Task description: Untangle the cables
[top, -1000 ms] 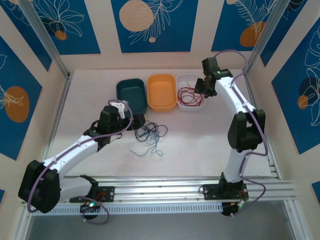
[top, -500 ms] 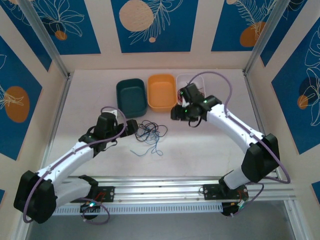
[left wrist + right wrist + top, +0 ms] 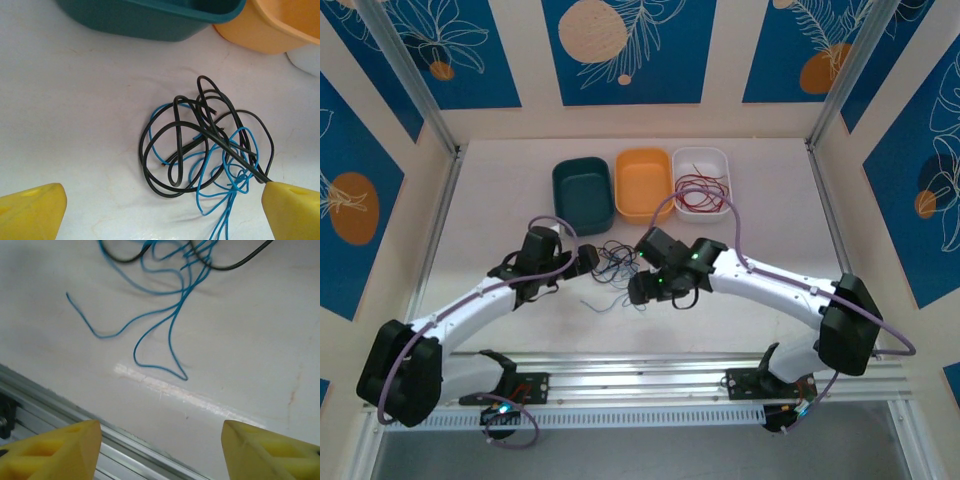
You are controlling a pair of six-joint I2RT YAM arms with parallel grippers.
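Taking the orange tub (image 3: 644, 182) on the white bench (image 3: 500, 200) as marker: one teal tub (image 3: 583, 192) just beside it on the left; one white tub (image 3: 704, 157) just beside it on the right, holding the red cables (image 3: 701, 194) in a loose coil. Black and blue cables (image 3: 620, 266), one knot, lying flat on the bench nearer the arms than the orange tub and apart from it; the black ones looped through the blue, with blue tails (image 3: 165, 325) trailing out of the knot on the side away from the tub. Left end effector (image 3: 588, 258), nearer than the tub and to its left, at the knot's left edge: yellow fingers (image 3: 30, 212) spread wide, one tip right at a black strand, nothing gripped. Right end effector (image 3: 642, 286), nearer than the tub and just past the knot, low over the blue tails: fingers (image 3: 55, 450) well apart, holding nothing, bare bench showing between them.
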